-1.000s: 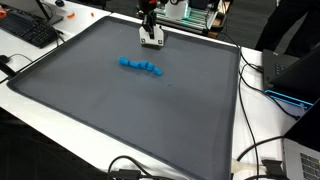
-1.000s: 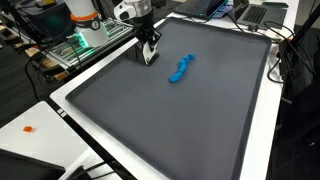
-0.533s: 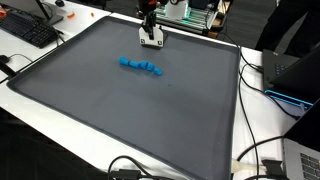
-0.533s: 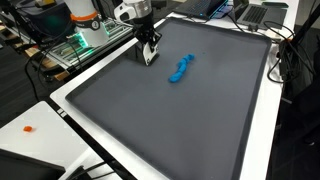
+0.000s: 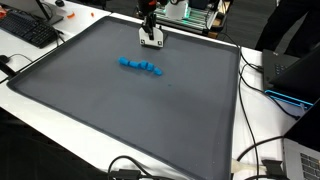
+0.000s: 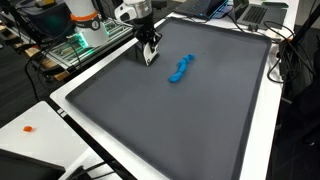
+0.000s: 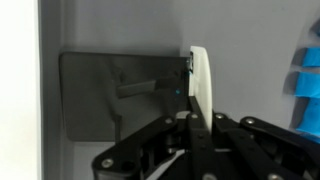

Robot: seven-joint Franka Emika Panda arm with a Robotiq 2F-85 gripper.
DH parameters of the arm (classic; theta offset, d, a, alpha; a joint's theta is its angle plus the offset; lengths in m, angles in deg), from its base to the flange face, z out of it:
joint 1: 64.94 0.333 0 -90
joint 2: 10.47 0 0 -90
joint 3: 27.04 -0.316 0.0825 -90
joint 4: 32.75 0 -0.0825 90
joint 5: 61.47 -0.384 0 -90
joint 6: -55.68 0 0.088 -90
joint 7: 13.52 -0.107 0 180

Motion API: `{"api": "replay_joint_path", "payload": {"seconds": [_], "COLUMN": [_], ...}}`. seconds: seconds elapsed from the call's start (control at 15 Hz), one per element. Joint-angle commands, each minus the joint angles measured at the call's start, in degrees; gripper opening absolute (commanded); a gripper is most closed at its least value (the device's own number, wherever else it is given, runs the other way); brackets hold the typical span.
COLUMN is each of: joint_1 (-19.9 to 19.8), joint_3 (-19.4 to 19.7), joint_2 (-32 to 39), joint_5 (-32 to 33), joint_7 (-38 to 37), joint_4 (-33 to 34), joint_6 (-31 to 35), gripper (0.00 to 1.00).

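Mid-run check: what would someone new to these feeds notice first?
First, the bright blue knobbly strip, lying alone on the big dark grey mat, a little past its middle. Next, the arm reaching down at the mat's far edge, its jaws shut and low over the mat, apart from the strip. The wrist view shows blue only at its right border.

- My gripper (image 7: 194, 100): the black links look like matt, hard metal. The pale blade it holds looks like smooth, faintly glossy plastic.
- The mat (image 5: 120, 115) under me: dark grey, matt and even. Whether it is rubber or dense cloth I cannot tell through the blur.
- The blue knobbly strip (image 5: 141, 66): soft and matt, like modelling dough, in cut pieces.
- The table edge (image 5: 60, 125): white, smooth, slightly shiny.
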Motion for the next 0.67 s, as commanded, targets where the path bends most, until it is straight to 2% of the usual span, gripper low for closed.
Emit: {"api": "replay_joint_path", "payload": {"seconds": [0.0,0.07,0.13,0.27,0.6], "joint_1": [0.2,0.3,0.2,0.0,-0.8], "joint_3": [-0.2,-0.2,-0.2,-0.1,0.3], "joint_2": [1.2,1.1,0.9,0.4,-2.1], "joint_5": [-1.7,-2.3,-1.9,-1.3,3.2], "joint_7": [0.9,1.5,1.5,1.3,-0.6], "joint_4": [-0.3,-0.3,-0.4,-0.4,-0.5], "joint_6": [0.4,0.5,0.7,0.5,-1.0], "gripper": [0.01,0.01,0.29,0.36,0.74]}}
